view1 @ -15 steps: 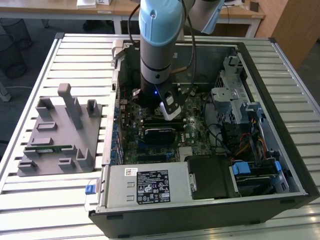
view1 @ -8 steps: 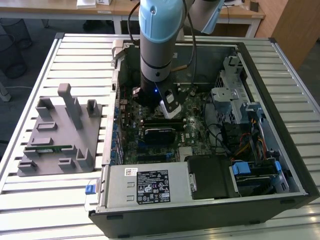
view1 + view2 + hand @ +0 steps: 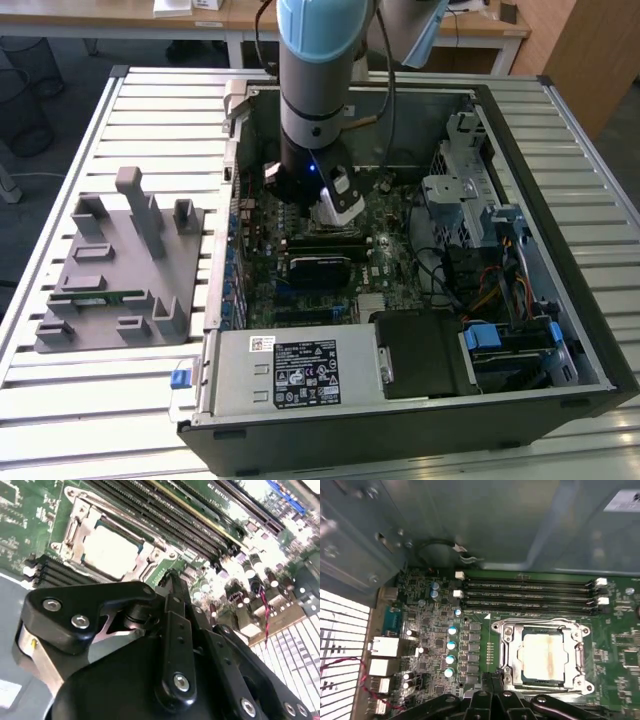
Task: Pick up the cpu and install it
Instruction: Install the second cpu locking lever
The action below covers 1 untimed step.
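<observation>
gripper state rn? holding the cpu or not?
Gripper: jaws shut, holding nothing. It sits just beside the socket; the cpu lies in the socket, apart from the gripper.

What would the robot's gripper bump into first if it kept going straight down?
Probably the motherboard beside the socket where the cpu sits. The gripper points at the socket's edge, though depth is unclear.

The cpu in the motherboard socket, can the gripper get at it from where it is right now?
Probably yes. The cpu lies face up inside the socket's metal frame, uncovered, and the gripper hangs just beside that frame inside the open computer case.
</observation>
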Tool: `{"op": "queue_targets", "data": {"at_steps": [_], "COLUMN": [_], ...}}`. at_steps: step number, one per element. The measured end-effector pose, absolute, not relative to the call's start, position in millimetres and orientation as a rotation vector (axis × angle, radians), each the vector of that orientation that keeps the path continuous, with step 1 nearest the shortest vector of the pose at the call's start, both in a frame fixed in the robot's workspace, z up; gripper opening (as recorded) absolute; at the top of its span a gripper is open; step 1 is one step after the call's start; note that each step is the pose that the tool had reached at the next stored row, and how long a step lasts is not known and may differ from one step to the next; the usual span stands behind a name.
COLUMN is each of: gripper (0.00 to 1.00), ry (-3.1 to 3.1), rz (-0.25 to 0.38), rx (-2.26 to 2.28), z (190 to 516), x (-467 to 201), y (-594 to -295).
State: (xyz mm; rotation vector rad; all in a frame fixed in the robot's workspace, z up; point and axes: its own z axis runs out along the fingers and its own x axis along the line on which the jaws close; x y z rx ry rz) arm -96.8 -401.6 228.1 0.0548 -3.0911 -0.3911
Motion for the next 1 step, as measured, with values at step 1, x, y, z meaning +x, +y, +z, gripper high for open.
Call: {"op": "queue_targets", "data": {"at_steps": [1], "gripper": [0.11], "ry": [-3.091], "rz": [-0.391], "rx": [0.055], "z": [233.6], "x": [-96.8], "y": [-401.7]}}
